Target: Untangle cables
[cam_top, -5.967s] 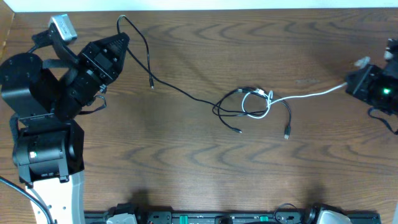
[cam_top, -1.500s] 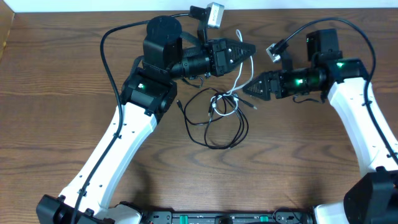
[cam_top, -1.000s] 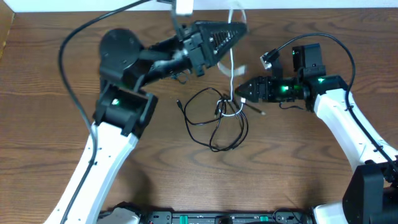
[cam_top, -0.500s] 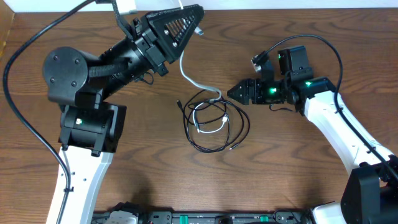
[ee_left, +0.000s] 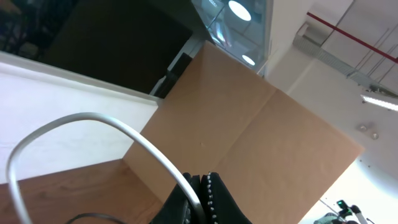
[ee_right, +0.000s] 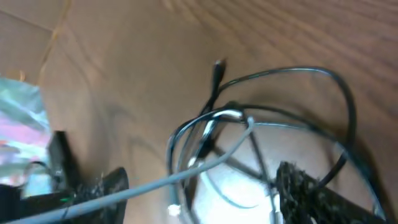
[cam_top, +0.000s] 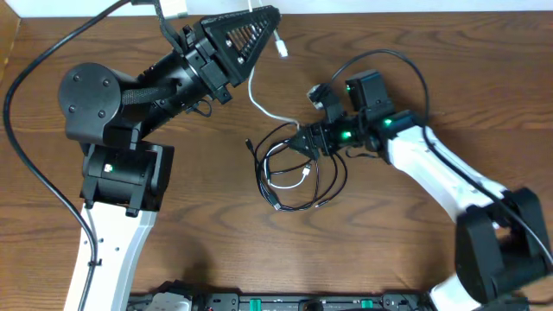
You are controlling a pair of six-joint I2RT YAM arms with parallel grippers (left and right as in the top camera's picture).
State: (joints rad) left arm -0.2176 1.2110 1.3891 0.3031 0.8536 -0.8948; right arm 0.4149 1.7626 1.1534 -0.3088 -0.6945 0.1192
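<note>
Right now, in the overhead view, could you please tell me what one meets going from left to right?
Left arm → cables → right arm.

The right wrist view is blurred. The right gripper (ee_right: 202, 177) holds its two dark fingers (ee_right: 306, 188) wide apart over the brown wooden table (ee_right: 124, 74). Between them lie tangled loops of the black cable (ee_right: 298, 70), with its small plug (ee_right: 217, 66) at the far side. The white cable (ee_right: 155, 182) crosses the tangle toward the lower left.
</note>
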